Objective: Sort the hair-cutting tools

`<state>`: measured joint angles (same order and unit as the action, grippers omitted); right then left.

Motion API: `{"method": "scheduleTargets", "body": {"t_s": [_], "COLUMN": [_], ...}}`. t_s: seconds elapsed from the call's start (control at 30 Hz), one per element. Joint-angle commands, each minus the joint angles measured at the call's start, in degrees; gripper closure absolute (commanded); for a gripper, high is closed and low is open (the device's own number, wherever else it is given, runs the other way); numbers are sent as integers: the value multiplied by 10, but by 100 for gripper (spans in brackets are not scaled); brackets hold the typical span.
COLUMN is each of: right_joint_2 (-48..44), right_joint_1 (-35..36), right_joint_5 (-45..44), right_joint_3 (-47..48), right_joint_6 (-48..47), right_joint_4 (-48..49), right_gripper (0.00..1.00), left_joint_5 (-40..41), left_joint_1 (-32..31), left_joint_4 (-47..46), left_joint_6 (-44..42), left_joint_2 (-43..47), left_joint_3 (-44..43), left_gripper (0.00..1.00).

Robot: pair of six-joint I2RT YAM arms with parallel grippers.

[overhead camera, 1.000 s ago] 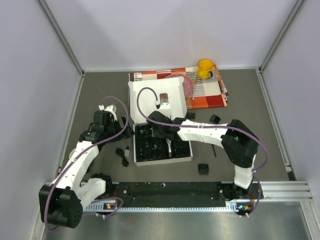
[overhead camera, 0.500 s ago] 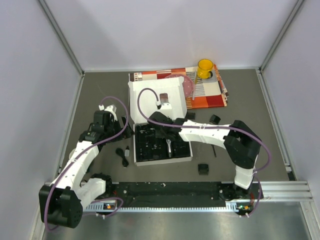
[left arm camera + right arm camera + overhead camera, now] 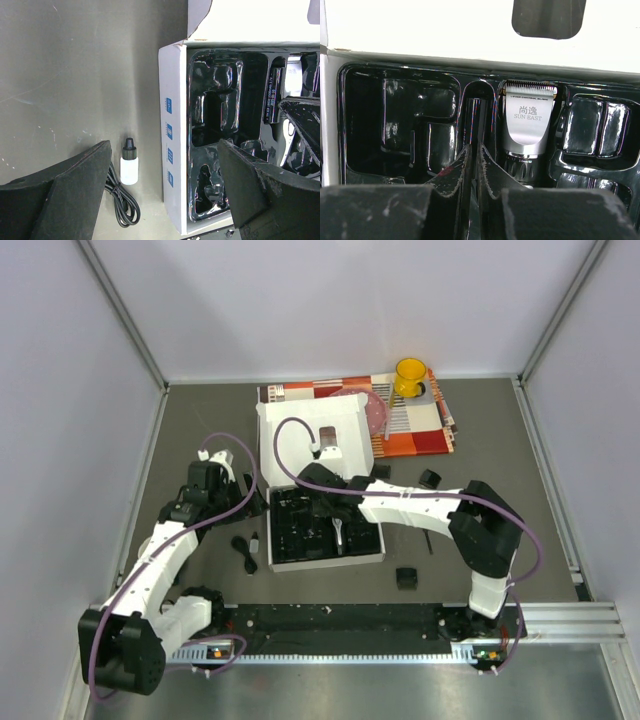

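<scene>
Right hand (image 3: 471, 156): fingers pressed almost together, holding nothing, just above a thin black stick (image 3: 473, 117) that lies in the narrow slot of the black moulded tray (image 3: 400, 117). In the slot just beside it we record the clipper (image 3: 529, 131), its silver head toward the open lid. The tray sits in the white box (image 3: 170, 125) on the worktop (image 3: 540, 460). Left hand (image 3: 162, 150): fingers spread wide, holding nothing, hovering over the box's left wall. Beside that wall lie a white bottle (image 3: 129, 165) with a black cap and, just beside it, the coiled black cord (image 3: 122, 206). Right of the box we list one guard comb (image 3: 407, 578) toward the near edge and a second guard comb (image 3: 430, 478) farther back, well apart. A yellow cup (image 3: 409, 377) stands on a striped mat (image 3: 420, 430) behind.
</scene>
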<state>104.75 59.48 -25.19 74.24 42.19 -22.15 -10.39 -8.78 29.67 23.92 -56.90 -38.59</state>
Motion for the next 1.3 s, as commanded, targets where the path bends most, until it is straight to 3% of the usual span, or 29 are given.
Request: {"method": "scheduleTargets", "body": {"t_s": [0.0, 0.3, 0.53, 0.83, 1.0, 1.27], "right_joint_2": [21, 41, -16, -118, -223, -325], "right_joint_1": [5, -7, -6, -13, -56, -74], "right_joint_5": [21, 38, 7, -40, -27, -10], "right_joint_3": [18, 23, 42, 57, -27, -173], "right_joint_6": [-5, 2, -17, -35, 21, 115], "right_joint_4": [-9, -15, -25, -100, -177, -321], "right_gripper": [94, 98, 95, 65, 50, 40], "left_joint_5": [5, 5, 6, 4, 0, 4], "left_joint_1": [-2, -2, -1, -2, -2, -2], "left_joint_4": [-13, -13, -12, -14, -14, -11], "left_joint_6": [-4, -4, -5, -5, -3, -4], "left_joint_2": [2, 5, 7, 7, 9, 16], "left_joint_3": [-23, -22, -23, -22, -22, -21], "left_gripper": [8, 8, 8, 8, 4, 1]}}
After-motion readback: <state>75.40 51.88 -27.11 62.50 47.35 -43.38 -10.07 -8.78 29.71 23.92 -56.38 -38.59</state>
